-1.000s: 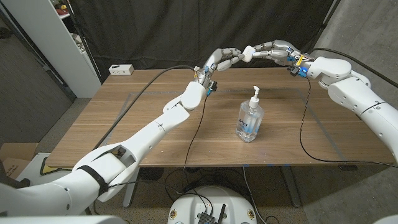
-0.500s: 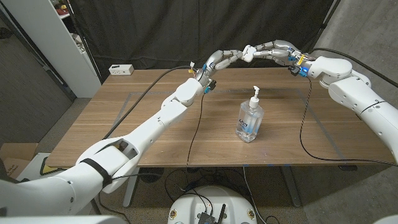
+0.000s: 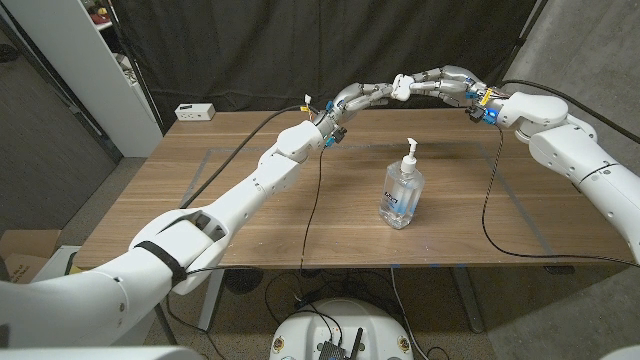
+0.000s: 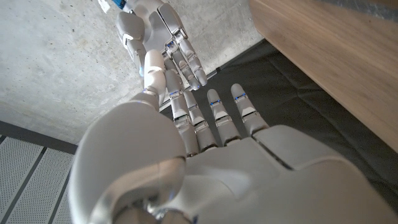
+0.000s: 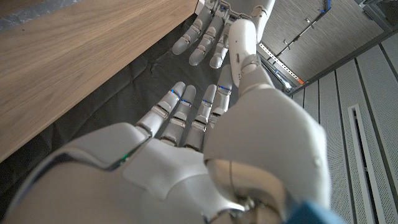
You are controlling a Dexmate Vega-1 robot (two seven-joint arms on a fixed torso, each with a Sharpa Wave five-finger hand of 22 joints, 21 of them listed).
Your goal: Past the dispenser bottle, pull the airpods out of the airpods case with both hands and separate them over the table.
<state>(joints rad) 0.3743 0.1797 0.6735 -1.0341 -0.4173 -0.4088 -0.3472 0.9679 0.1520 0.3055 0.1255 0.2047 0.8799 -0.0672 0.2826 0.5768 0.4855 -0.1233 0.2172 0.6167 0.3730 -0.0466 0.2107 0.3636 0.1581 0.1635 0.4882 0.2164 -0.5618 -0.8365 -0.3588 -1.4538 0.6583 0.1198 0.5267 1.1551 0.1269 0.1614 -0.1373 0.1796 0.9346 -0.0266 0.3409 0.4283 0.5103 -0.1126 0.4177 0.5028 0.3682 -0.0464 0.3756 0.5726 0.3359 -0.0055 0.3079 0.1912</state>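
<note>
Since a second ago, left arm extended further toward worktop (image 3: 150,200) far edge. Dispenser bottle (image 3: 401,189) stood upright mid-worktop. Beyond it, left robot hand (image 3: 357,97) and right robot hand (image 3: 437,82) met fingertip to fingertip, white airpods case (image 3: 400,86) pinched between.

A small white box (image 3: 195,111) sits at the wooden desk's (image 3: 250,220) far left corner; black curtain (image 3: 300,50) hangs behind, white shelf (image 3: 110,70) far left.
</note>
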